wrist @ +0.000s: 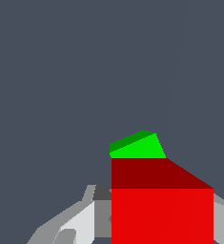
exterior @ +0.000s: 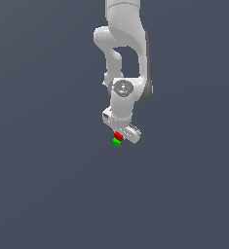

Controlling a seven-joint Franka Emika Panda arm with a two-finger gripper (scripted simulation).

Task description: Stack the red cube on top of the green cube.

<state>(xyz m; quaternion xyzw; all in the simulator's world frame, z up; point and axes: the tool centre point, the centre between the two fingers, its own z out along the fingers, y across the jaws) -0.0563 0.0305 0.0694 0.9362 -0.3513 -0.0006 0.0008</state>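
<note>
I hold the red cube between the fingers of my claw, which is clamped on it, one finger on each side. In the wrist view the cube fills the space between the pale finger bodies, which is why I judge the grip to be firm and not merely a touch. I carry it this way so that it stays level and square as it goes down.

The green cube lies directly beneath my claw, resting on the dark surface. In the exterior view the red cube sits right above it, the two looking as though they meet (whether they truly touch or a sliver of gap remains, I cannot tell). From the wrist, the green cube peeks out just beyond the far edge of the red cube, so the two are lined up closely, though perhaps not perfectly.

By count: one red cube, one green cube, one claw. I see nothing else on the surface.

My judgement is that the stacking is nearly finished; what remains is to let go.
</note>
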